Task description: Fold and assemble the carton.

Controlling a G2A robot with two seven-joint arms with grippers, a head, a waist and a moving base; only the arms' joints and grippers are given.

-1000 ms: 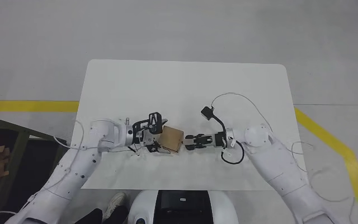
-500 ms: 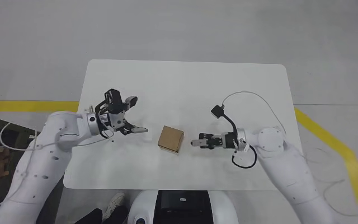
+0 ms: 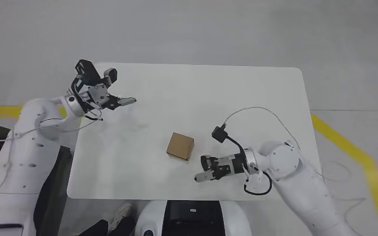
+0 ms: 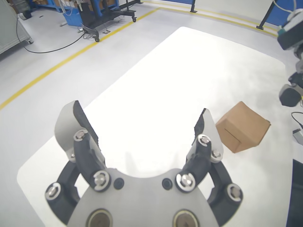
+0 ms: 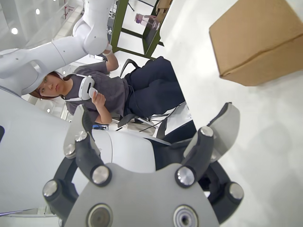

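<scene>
A small brown carton [image 3: 180,146] stands closed on the white table [image 3: 236,94], near the front middle; it also shows as the carton [image 4: 242,127] and the carton [image 5: 256,31] in the wrist views. My left gripper [image 3: 121,101] hangs open over the table's far left corner, well away from the carton, with nothing between its fingers [image 4: 80,122]. My right gripper [image 3: 199,176] is open at the table's front edge, a little in front and to the right of the carton, and holds nothing.
A black cable [image 3: 254,112] loops from the right arm over the right half of the table. A yellow floor line [image 3: 41,111] runs beside the table. The back half of the table is bare white surface.
The left gripper let go of the carton and drew back. The left one swung far to the back left corner; the right one moved toward the front edge. The carton stays put.
</scene>
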